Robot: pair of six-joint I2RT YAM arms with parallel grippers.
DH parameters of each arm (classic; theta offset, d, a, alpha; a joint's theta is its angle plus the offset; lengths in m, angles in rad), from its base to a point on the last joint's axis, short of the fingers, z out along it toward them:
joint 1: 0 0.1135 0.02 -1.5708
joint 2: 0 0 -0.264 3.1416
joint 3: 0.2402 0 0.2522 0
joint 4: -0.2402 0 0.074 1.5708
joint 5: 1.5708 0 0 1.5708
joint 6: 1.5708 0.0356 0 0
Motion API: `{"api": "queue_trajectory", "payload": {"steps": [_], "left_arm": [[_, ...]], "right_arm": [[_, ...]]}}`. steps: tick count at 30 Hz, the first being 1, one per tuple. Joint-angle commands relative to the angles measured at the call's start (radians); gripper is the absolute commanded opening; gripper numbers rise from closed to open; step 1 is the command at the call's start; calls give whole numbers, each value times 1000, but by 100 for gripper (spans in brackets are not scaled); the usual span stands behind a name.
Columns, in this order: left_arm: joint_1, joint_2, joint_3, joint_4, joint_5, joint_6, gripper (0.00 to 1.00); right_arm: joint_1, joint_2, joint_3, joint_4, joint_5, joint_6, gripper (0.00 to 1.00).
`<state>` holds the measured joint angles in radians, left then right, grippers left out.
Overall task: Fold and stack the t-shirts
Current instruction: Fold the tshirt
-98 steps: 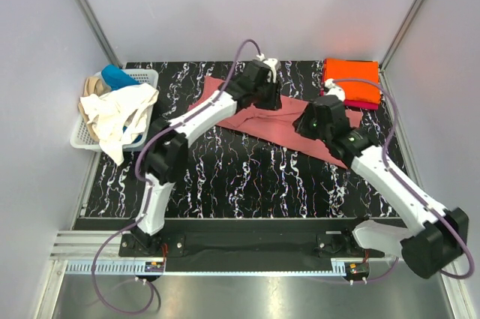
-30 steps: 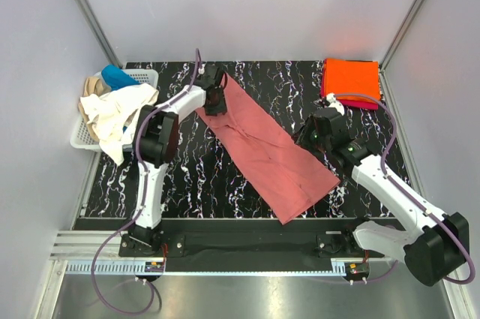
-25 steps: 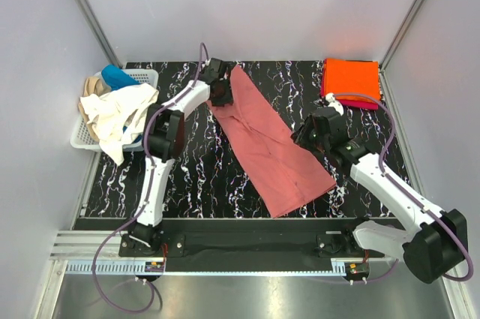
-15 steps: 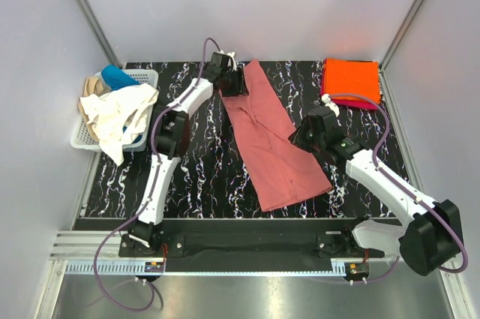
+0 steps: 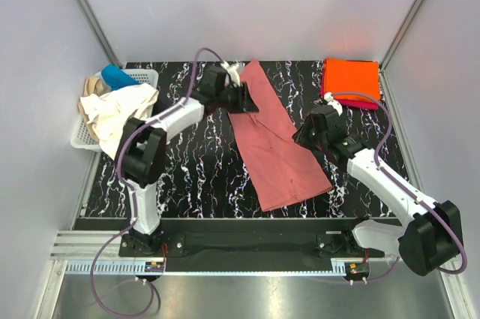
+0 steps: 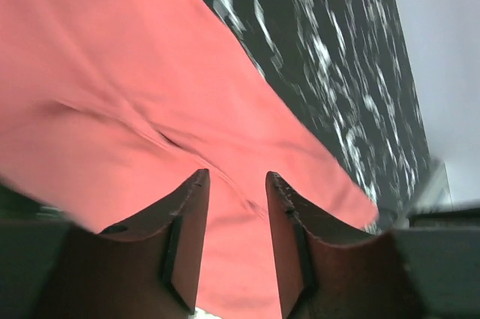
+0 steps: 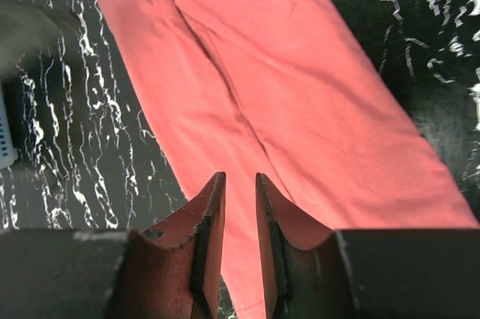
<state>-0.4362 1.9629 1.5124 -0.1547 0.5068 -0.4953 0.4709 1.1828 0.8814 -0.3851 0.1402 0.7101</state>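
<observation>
A dusty salmon-pink t-shirt (image 5: 274, 139) lies on the black marbled table (image 5: 195, 176) as a long strip, running from the far middle to the near right. My left gripper (image 5: 247, 99) hovers at its upper left edge. In the left wrist view that gripper (image 6: 237, 176) is open, with pink cloth (image 6: 150, 94) below the gap. My right gripper (image 5: 304, 135) sits over the strip's right edge. Its jaws (image 7: 241, 176) stand narrowly open above the shirt (image 7: 300, 94), with nothing between them. Folded orange (image 5: 351, 79) and magenta (image 5: 360, 103) t-shirts are stacked at the far right corner.
A white lattice basket (image 5: 146, 75) stands at the far left. It holds a cream-white tee (image 5: 120, 112) draped over its front, a blue one (image 5: 116, 76) and a tan one (image 5: 91, 85). Grey walls enclose the table on three sides.
The pink shirt's far end swung right, so the strip now lies steeper and narrower. My left gripper moved left and slightly nearer. The right gripper barely shifted.
</observation>
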Motion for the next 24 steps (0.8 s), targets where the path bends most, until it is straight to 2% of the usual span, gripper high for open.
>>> {"api": "queue_trajectory", "payload": {"steps": [1,4,6,10,14,17,21,24], "left_arm": [[-88,8,-104,86,29,-34,38],[-145,27,-126,31,-40,-22,38],[-174,53,-112,-67,-126,-23,38],[-194,64,-158,-154,-250,-29,38],[-173,7,-323,-160,-375,-72,38],[-141,-32,-401,-163,-401,-72,38],[-69,-70,-445,-204,-504,-68,38],[-26,-108,-454,-219,-534,-51,39]], "right_arm": [[-34,-49,62,-15,24,-49,30],[-43,-83,65,-35,18,-54,30],[-46,-110,53,-41,12,-46,30],[-46,-126,21,-47,-8,-26,30],[-46,-74,-56,-41,-57,43,28],[-46,-2,-105,-40,-102,101,24],[-32,99,-162,34,-169,176,21],[0,174,-145,31,-171,181,14]]}}
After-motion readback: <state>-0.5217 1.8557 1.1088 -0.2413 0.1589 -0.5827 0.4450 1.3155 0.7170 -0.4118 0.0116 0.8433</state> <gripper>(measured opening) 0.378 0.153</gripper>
